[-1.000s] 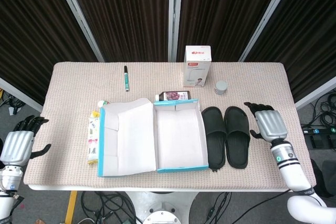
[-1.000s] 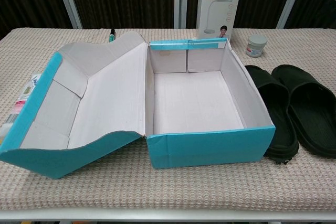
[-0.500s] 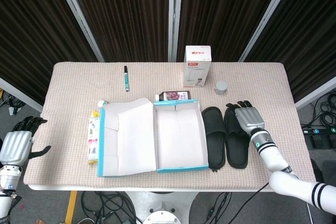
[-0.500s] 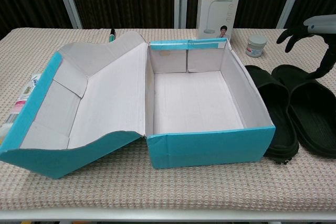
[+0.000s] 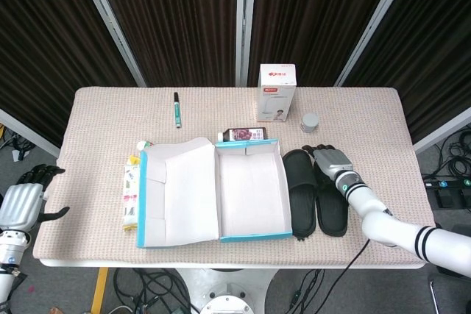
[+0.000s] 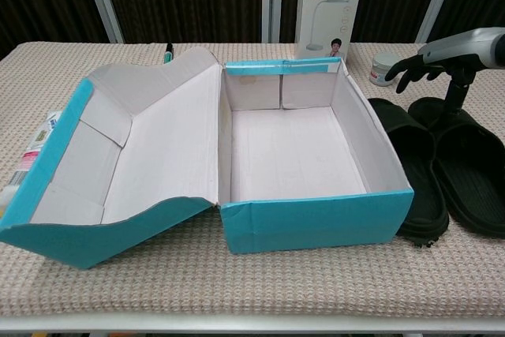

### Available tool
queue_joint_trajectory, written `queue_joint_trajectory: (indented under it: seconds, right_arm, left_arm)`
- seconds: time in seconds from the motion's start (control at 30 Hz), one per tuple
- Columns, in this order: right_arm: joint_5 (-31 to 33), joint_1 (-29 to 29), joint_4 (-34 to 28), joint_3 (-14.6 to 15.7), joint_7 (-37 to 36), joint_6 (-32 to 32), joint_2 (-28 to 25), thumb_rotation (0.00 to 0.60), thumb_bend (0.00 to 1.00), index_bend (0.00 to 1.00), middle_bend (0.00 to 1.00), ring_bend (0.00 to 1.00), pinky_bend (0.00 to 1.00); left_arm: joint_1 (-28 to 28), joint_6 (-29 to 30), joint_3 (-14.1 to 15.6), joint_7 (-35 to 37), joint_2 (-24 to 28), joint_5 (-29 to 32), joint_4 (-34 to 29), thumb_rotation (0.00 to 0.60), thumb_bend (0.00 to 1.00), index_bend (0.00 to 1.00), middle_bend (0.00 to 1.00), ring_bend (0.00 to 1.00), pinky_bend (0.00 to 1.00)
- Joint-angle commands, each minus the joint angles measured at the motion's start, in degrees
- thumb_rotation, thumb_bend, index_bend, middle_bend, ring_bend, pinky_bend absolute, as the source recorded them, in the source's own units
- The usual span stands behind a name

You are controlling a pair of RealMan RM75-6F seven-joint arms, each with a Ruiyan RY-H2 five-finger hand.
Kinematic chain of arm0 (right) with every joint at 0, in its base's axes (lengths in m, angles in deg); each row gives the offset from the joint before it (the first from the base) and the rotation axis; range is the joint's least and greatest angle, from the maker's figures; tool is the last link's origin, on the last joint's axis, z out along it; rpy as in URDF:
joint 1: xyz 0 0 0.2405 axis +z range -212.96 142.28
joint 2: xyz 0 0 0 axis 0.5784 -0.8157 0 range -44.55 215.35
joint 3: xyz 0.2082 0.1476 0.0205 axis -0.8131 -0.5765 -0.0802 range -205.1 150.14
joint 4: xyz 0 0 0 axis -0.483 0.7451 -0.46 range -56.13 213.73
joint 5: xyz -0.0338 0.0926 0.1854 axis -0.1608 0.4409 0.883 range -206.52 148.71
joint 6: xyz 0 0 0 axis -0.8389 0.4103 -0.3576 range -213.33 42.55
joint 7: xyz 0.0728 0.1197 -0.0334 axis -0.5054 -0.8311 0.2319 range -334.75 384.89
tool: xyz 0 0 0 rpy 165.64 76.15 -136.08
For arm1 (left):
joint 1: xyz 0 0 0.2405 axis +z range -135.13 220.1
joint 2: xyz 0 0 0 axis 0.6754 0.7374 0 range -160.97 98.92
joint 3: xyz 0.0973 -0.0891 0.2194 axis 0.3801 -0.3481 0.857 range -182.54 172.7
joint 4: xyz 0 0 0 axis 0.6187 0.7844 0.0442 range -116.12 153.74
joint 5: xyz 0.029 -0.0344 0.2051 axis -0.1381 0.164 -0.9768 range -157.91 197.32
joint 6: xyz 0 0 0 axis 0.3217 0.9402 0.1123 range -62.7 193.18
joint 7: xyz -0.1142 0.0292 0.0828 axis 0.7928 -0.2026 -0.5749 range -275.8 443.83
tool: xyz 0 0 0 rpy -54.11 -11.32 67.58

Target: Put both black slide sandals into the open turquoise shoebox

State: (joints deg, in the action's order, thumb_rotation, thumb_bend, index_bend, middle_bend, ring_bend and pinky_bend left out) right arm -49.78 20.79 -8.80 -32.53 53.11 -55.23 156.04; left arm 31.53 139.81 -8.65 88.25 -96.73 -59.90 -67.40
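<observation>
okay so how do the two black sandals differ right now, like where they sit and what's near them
The inner sandal lies right beside the shoebox, with nothing over it; the outer sandal lies farther from the box, and the right hand hovers over its far end. The chest view shows the hand above it, not gripping. Both are black slides, side by side, pointing the same way, still outside the box.

Right robot hand [image 5: 330,159] palm-down, fingers spread, empty; left robot hand [image 5: 22,202] low at side, likewise open.

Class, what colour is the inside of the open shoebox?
Plain off-white; the shoebox interior shows best in the chest view.
</observation>
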Motion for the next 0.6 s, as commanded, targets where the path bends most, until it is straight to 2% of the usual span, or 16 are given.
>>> queue_joint_trajectory:
  seconds: [0.03,0.6]
  right_arm:
    - [2.12,2.53,1.29,2.34,-0.77,-0.39,1.08,0.600,0.07,0.04,0.10,0.00,0.00]
    - [8.46,9.52,3.67,9.16,-3.19,2.09,5.15,0.600,0.07,0.04,0.11,0.00,0.00]
  left_arm:
    - [-0.09,-0.17,0.04,0.29,0.16,-0.02,0.03,0.600,0.14,0.23,0.19,0.12,0.20]
    - [-0.39,-1.76,1.02,3.90,0.87,-0.94,0.69,0.600,0.14,0.23,0.19,0.12,0.20]
